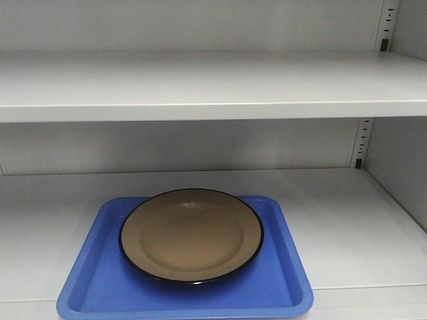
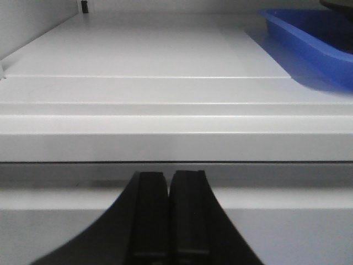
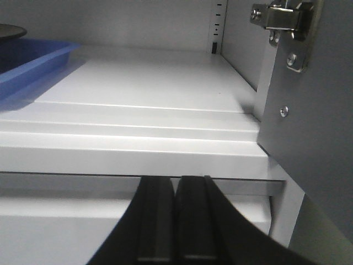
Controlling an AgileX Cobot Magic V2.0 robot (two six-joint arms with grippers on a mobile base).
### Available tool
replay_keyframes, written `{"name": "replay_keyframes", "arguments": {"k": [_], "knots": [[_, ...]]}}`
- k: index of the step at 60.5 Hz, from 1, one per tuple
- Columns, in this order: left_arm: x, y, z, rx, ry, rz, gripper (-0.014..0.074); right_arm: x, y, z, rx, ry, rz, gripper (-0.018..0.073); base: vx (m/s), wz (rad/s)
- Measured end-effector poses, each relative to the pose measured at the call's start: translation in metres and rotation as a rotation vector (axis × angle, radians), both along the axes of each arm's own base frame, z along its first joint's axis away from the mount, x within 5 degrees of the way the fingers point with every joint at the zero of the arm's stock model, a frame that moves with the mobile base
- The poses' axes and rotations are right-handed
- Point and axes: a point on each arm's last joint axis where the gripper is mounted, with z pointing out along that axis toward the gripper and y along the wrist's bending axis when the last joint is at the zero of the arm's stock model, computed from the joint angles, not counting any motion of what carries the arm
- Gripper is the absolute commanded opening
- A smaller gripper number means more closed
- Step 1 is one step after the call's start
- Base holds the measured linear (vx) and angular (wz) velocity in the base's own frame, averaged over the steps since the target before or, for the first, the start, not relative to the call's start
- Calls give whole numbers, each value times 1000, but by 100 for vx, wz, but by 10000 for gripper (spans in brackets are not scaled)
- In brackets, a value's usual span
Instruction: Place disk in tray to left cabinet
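Observation:
The tan disk (image 1: 192, 233) with its thin black rim lies flat in the blue tray (image 1: 93, 287), which rests on the lower shelf of the white cabinet (image 1: 200, 87). The tray's corner (image 2: 309, 38) shows at the top right of the left wrist view, and its other end (image 3: 33, 58) at the top left of the right wrist view, with the disk's dark edge (image 3: 11, 31) above it. My left gripper (image 2: 168, 175) is shut and empty, below the shelf's front edge. My right gripper (image 3: 175, 179) is shut and empty too, also below that edge.
An upper shelf (image 1: 213, 100) spans the cabinet above the tray. Perforated support strips (image 1: 362, 143) run up the back right corner. The cabinet's right wall carries a metal door hinge (image 3: 284, 22). Bare shelf (image 1: 360, 227) lies right of the tray.

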Motion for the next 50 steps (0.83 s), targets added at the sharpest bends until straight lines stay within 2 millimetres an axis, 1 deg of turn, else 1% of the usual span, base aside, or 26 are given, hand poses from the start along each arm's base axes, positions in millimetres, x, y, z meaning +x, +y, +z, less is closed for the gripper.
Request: {"name": "replay_keyframes", "arguments": {"k": [50], "knots": [[0,0,0,0,0,0,-6,0,0,0,0,0,-1,-6,0,0]]}}
